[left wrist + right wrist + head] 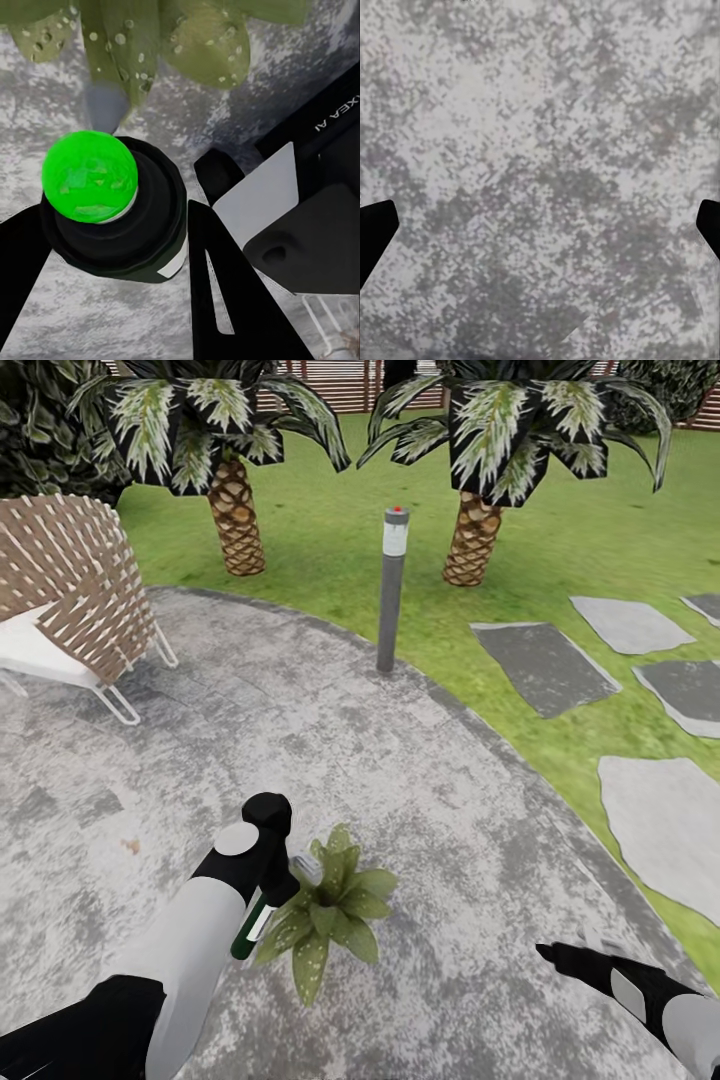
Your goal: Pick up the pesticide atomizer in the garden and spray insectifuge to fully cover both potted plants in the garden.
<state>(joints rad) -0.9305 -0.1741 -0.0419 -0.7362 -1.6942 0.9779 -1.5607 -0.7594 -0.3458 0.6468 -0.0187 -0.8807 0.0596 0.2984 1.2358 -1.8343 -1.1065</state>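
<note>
1. The left hand [268, 890] is clamped on the pesticide atomizer [250, 932], held just beside one potted plant [330, 915] on the grey paved patio [420, 780]. In the head view the dark-green bottle hangs below the hand, with its white spray head up by the leaves.
2. In the left wrist view the atomizer [112, 217] sits between the black fingers [225, 300]. Its top glows bright green, and the leaves [127, 45] beyond it carry many pale specks, which I judge to be the insectifuge [96, 36].
3. The right hand [570, 960] hangs low over bare patio. In its wrist view the fingertips [375, 232] stand well apart, with nothing between them.
4. Handling, as a judgement: the atomizer looks small, light and rigid, with a smooth round body that could twist in the grip. The best hold is around the body, leaving the spray head free and aimed at the leaves.
5. The plant's leaves look soft and would bend if the hand brushed them.
6. Count: one atomizer, one potted plant in sight, two palms [235, 510], one bollard lamp [392, 590], one wicker seat [70, 590] and several stepping stones [545, 665] on the lawn [330, 540].
</note>
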